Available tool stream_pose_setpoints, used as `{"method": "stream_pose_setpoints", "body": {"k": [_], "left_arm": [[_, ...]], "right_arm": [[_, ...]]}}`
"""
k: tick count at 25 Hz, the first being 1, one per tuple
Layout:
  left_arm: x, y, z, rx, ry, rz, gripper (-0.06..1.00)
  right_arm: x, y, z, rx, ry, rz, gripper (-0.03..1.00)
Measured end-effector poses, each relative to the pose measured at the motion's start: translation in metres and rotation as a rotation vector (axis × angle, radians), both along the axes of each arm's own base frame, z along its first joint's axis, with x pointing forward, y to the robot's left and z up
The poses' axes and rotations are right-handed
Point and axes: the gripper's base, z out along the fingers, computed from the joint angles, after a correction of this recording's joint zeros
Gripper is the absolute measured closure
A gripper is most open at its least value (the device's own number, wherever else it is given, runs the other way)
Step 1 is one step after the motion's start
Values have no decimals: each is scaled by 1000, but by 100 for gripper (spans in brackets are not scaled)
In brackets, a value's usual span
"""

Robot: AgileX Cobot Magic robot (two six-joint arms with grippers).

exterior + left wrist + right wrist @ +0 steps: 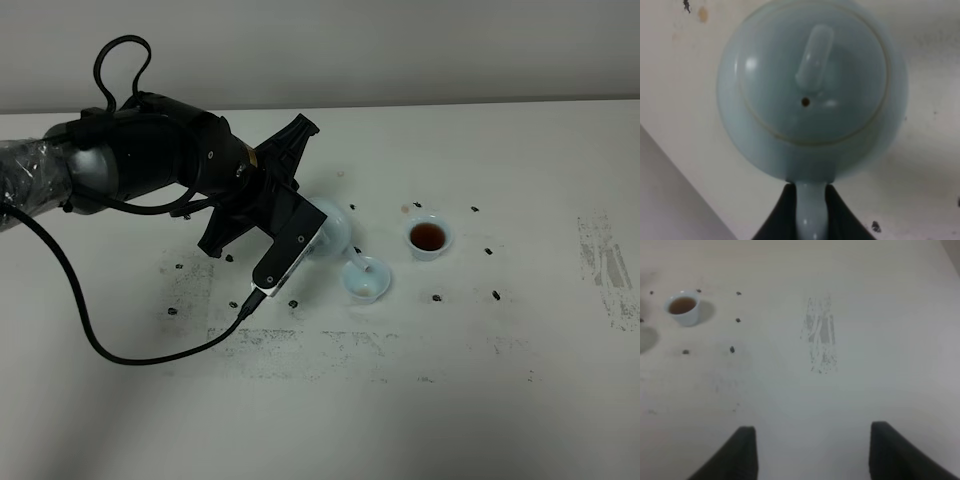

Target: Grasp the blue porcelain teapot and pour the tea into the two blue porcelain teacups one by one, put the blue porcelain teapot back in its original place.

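The blue porcelain teapot [336, 226] is tipped, spout down over the near teacup [365, 281], whose bowl looks pale, while the far teacup [428, 238] beside it sits on the table [450, 400] with dark brown tea in it. Only the left wrist view shows the grip: the left gripper [811, 214] is clamped on the pot's loop handle, lid and knob facing the lens. The right wrist view alone shows the right gripper [810, 450], fingers apart and holding nothing above a scuffed patch [820, 337], black specks dotted round the cups.
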Motion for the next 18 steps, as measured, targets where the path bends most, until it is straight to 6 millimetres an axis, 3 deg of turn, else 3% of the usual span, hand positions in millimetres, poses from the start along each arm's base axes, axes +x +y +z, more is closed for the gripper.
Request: {"method": "stream_pose_setpoints", "body": {"k": [18], "left_arm": [[1, -9, 4, 56, -111, -129, 91]], "right_arm": [[0, 0, 0, 0, 0, 0, 49]]}}
